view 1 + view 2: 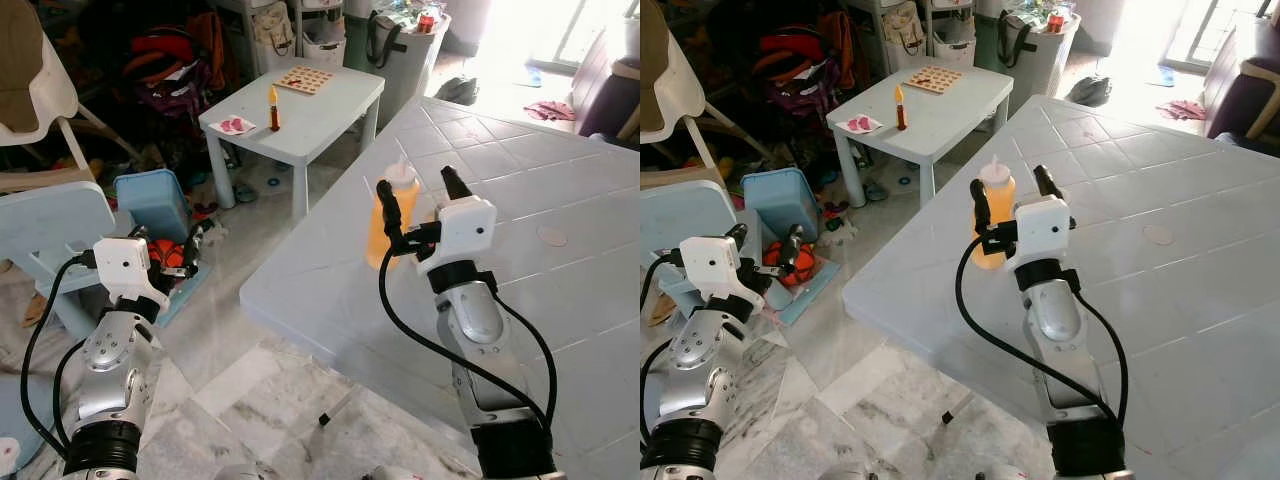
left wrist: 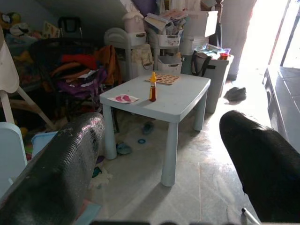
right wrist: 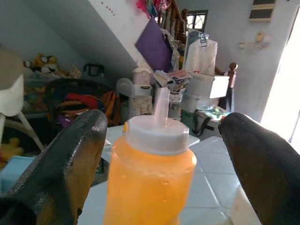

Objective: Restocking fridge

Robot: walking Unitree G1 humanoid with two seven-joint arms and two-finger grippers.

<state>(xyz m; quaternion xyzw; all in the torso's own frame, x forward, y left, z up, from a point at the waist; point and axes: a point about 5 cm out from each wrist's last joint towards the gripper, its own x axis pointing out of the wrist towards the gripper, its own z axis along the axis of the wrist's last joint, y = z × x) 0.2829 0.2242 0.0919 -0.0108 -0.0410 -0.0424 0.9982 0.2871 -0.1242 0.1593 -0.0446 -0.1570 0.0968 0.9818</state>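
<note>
Right wrist view puts us right up against an orange squeeze bottle (image 3: 149, 180) with a white cap and nozzle, standing upright between the two black fingers (image 3: 61, 164), which are spread wide on either side of it and not touching it. From the head camera, that bottle (image 1: 390, 215) stands on the large white tiled table (image 1: 560, 190), close to the table's near-left edge, and the right gripper (image 1: 418, 192) is level with it, one finger just beside the bottle, the other further in over the tabletop. The jaws are apart, nothing clamped. Beyond the big table's left edge sits a small pale-blue side table (image 1: 310, 110), well apart from it, carrying a small dark bottle with a yellow top (image 1: 273, 108), a flat tan board with a grid of spots (image 1: 303, 78) and a white card with pink shapes (image 1: 233, 125). The left gripper (image 1: 765, 243) hangs low, off the big table's left side, over the floor near a blue bin (image 1: 152, 200) and some orange clutter; the left wrist view shows its fingers (image 2: 54, 168) held wide apart with only the side table (image 2: 164, 96) between them in the distance.
</note>
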